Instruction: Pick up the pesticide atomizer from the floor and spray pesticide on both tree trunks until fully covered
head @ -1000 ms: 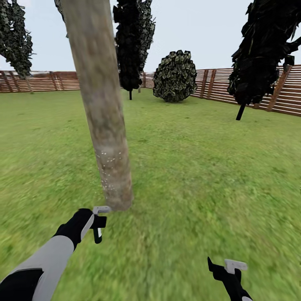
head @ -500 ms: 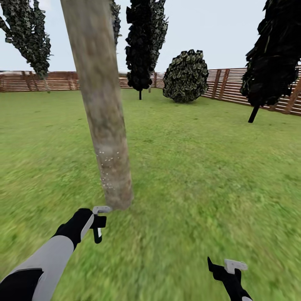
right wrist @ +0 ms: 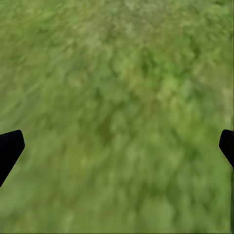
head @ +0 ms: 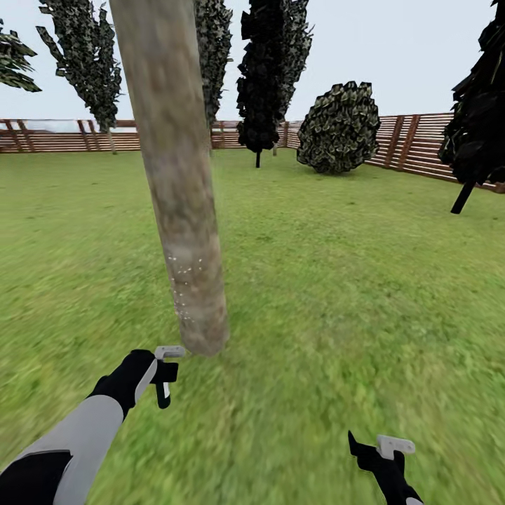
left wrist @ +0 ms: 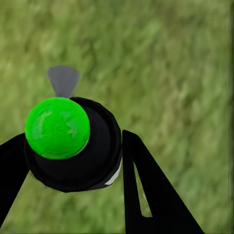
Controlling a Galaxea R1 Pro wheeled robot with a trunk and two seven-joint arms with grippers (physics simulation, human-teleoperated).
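A thick pale mottled tree trunk (head: pixel 181 189) rises from the grass (head: pixel 337 280) just ahead, left of centre. Fine white pesticide specks (head: pixel 185 284) dot its lower part. My left gripper (head: pixel 167 368) hangs close before the trunk's base, shut on the pesticide atomizer (head: pixel 163 396), a thin black bottle. The left wrist view looks down on the atomizer (left wrist: pixel 95 156) with a green cap, held between two black fingers (left wrist: pixel 146 195) of the left gripper (left wrist: pixel 73 161). My right gripper (head: pixel 382 452) sits low at the right, open over bare grass; in its wrist view the right gripper (right wrist: pixel 117 146) holds nothing.
Another tree (head: pixel 88 63) with dark green leaves stands far back left by the brown slat fence (head: pixel 414 144). An all-black tree (head: pixel 270 70), a round bush (head: pixel 340 130) and a black tree (head: pixel 480 119) stand at the back and right. Open lawn lies to the right.
The whole picture has shifted right, so the camera has turned left; more trees show at the back left. Both arms hold the same pose, the left still shut on the atomizer.
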